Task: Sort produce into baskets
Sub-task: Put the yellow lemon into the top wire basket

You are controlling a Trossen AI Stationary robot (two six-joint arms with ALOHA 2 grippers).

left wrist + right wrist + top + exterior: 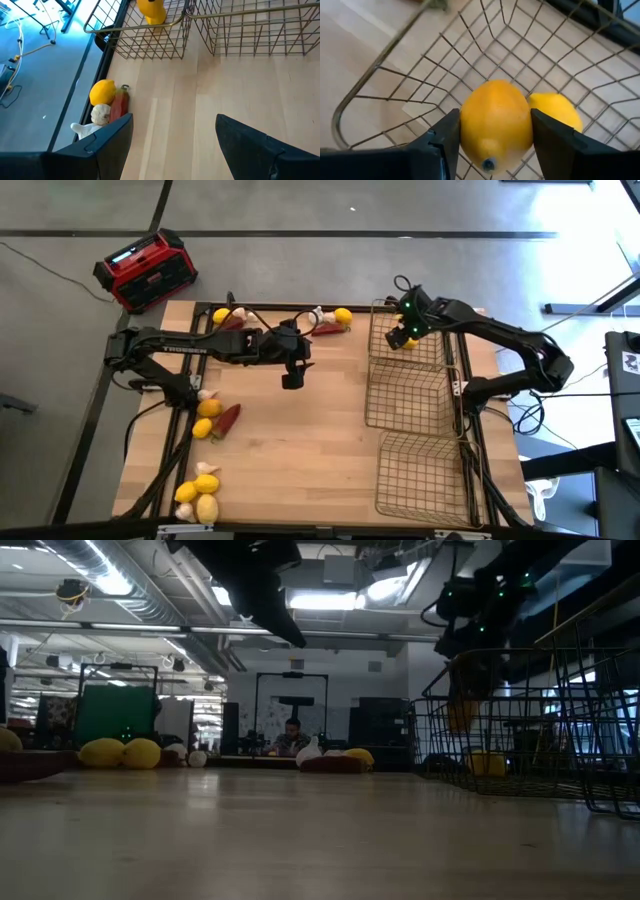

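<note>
My right gripper hangs over the far basket on the table's right and is shut on an orange-yellow mango. A lemon lies on the basket floor beneath. My left gripper is open and empty above the bare middle of the table. A lemon, a garlic bulb and a red chili lie together at the far edge. More lemons, garlic and a chili lie along the left edge. My right gripper pinches the mango's two opposite sides between its two fingers, coming from above and pointing down into the basket. The mango is lifted clear, above the lemon on the basket floor.
Three wire baskets stand in a row along the table's right side: the far basket, the middle one and the near one. A red-and-black radio stands off the table's far left corner. Black frame rails run along the table edges.
</note>
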